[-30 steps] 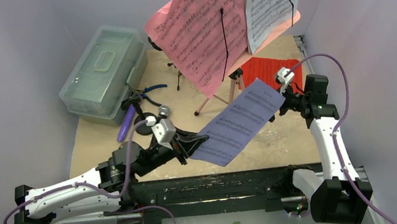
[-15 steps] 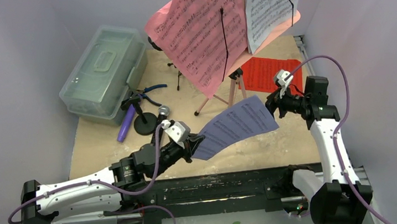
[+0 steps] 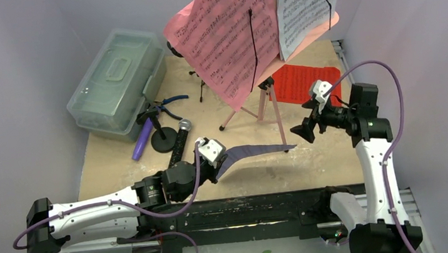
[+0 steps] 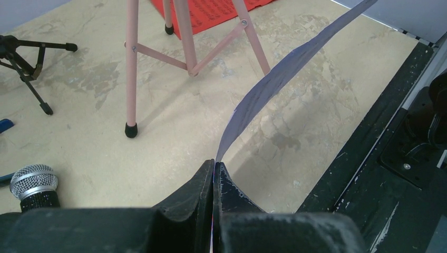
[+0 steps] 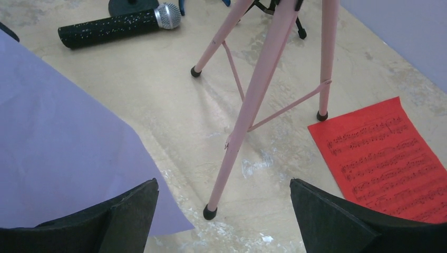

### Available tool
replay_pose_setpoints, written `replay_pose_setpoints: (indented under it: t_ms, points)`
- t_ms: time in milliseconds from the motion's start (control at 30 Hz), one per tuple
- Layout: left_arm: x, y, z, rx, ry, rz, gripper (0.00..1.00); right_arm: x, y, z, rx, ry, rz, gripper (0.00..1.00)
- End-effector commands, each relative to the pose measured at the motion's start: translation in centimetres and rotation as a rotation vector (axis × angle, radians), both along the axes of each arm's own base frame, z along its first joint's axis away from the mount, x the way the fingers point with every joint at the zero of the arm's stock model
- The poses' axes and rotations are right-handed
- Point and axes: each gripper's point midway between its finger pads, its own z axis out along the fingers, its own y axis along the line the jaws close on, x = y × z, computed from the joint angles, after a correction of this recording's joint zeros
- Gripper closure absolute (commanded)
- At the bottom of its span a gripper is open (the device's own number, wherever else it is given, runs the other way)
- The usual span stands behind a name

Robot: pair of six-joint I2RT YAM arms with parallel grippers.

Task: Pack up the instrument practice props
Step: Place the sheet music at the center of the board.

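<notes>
One lilac page pinched by left tool; rack legs apparently close.

Clear greenish case at back left (lid shut); blue-handled pliers just beside it.

top: high, rear, looking down | wrists: low, close, facing forward | shared: pink tripod legs (all three)
</notes>
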Motion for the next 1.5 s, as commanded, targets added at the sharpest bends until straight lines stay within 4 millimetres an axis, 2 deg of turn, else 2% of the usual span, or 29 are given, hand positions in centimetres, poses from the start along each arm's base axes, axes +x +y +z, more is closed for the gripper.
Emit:
replay_pose_setpoints:
  t_ms: [0, 500, 667, 867, 1133, 1267, 1467]
  points:
    - [0.5, -0.4, 2.1, -0.04, -0.037, 0.009, 1.0, -1.5, -0.2, 1.3, -0.09, -0.061, 0.052, 0.01]
    - [0.2, -1.3, 1.3, -0.007, -0.029, -0.027, 1.0, -5.3, 1.4, 4.2, -0.127, -0.149, 0.228, 0.01]
    - [0.1, -1.6, 1.1, 0.0, -0.028, -0.042, 1.0, -7.3, 2.4, 4.2, -0.13, -0.186, 0.331, 0.01]
    - [0.0, -2.0, 0.9, 0.012, -0.027, -0.058, 1.0, -8.0, 2.6, 4.4, -0.123, -0.186, 0.352, 0.01]
    - [-0.1, -2.2, 1.0, 0.016, -0.029, -0.067, 1.0, -9.2, 3.5, 6.2, -0.075, -0.222, 0.357, 0.01]
    - [-0.2, -2.5, 1.1, 0.013, -0.029, -0.078, 1.0, -9.6, 4.0, 5.3, -0.041, -0.19, 0.375, 0.01]
    - [-0.5, -3.2, 1.6, -0.001, -0.03, -0.106, 1.0, -9.4, 4.0, 1.6, -0.058, -0.129, 0.421, 0.01]
